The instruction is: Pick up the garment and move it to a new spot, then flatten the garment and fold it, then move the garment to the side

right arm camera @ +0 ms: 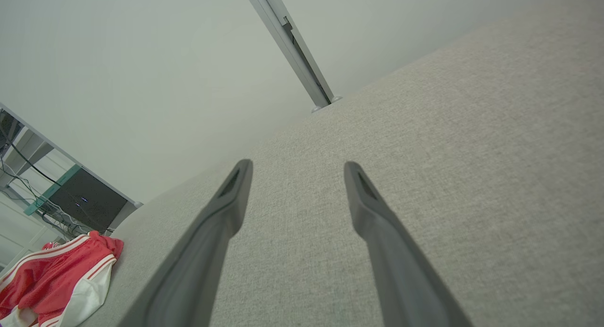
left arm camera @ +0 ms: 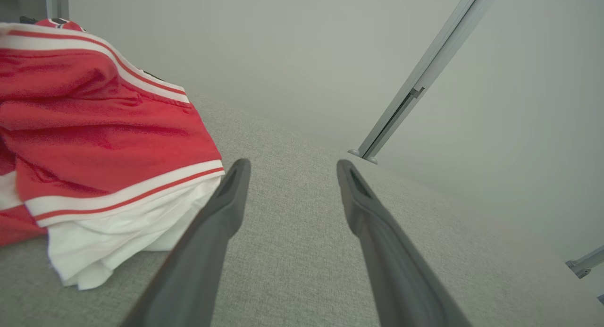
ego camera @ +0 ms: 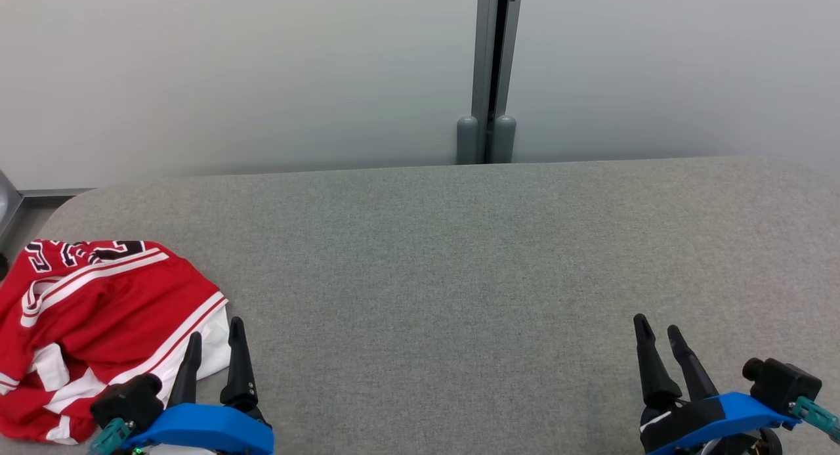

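1. Holding my left gripper [ego camera: 215,330] with its two dark fingers spread wide and nothing between them, I have it low at the near edge of the bench [ego camera: 459,258], toward the near left corner.
2. The garment [ego camera: 111,304] lies just to the left of that gripper. It is a red piece with white and red stripes and dark lettering, crumpled in a heap at the bench's near left corner.
3. In the head view my outer left finger overlaps the garment's white hem, and I cannot tell whether it touches the cloth. The inner finger stands just beside the hem, over grey fabric.
4. In my left wrist view a white under-layer pokes out beneath the striped red edge, close by the tip of one finger.
5. My right gripper [ego camera: 657,324] is parted the same way, pinching nothing, at the near edge toward the right corner. It is well apart from the garment, with the middle of the bench between them.
6. Beyond the far edge rises a pale wall [ego camera: 262,67], with a grey metal post [ego camera: 489,67] upright behind the middle of that edge.
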`<state>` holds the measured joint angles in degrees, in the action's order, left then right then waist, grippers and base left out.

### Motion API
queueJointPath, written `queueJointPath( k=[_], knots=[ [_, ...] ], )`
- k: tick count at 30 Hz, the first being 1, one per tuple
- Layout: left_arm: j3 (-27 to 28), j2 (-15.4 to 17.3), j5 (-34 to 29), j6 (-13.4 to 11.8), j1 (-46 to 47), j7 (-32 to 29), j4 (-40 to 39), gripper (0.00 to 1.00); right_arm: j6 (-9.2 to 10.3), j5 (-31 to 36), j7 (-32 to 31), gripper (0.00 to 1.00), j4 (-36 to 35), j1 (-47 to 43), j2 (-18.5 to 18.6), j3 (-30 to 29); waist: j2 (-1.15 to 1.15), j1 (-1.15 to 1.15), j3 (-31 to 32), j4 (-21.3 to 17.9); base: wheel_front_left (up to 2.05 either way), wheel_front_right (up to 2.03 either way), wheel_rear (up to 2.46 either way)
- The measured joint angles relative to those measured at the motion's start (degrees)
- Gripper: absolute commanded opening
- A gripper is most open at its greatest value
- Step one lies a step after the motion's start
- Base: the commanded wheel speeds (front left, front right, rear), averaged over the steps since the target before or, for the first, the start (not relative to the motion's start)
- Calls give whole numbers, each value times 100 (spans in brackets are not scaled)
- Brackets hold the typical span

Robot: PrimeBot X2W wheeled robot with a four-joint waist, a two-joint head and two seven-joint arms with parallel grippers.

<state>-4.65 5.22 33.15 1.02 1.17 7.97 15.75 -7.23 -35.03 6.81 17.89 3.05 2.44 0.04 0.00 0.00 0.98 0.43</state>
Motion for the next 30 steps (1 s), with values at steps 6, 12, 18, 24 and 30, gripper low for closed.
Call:
queueJointPath(
  k=[6, 12, 18, 24, 30],
  knots=[
    [-83, 19, -352, -24, -1, 88, 76, 100, -9, 355, 44, 100, -8, 0, 2, 56, 0, 0, 3, 6, 0, 0, 0],
    [-156, 26, -641, -48, -1, 174, 180, 100, -15, 649, 109, 100, 7, -1, 3, 104, 0, 0, 6, 17, 0, 0, 0],
    [-205, 36, -914, -73, -1, 254, 269, 100, -15, 954, 172, 100, 35, -1, 5, 107, 0, 0, 11, 17, 0, 0, 0],
    [-276, 52, -1136, -92, 2, 332, 333, 100, -16, 1261, 236, 100, 41, 0, 7, 115, 0, 0, 11, 8, 0, 0, 0],
    [-330, 70, -1354, -105, 13, 400, 414, 100, -16, 1550, 293, 100, 55, 0, 9, 124, 0, 0, 13, 2, 0, 0, 0]
  ],
)
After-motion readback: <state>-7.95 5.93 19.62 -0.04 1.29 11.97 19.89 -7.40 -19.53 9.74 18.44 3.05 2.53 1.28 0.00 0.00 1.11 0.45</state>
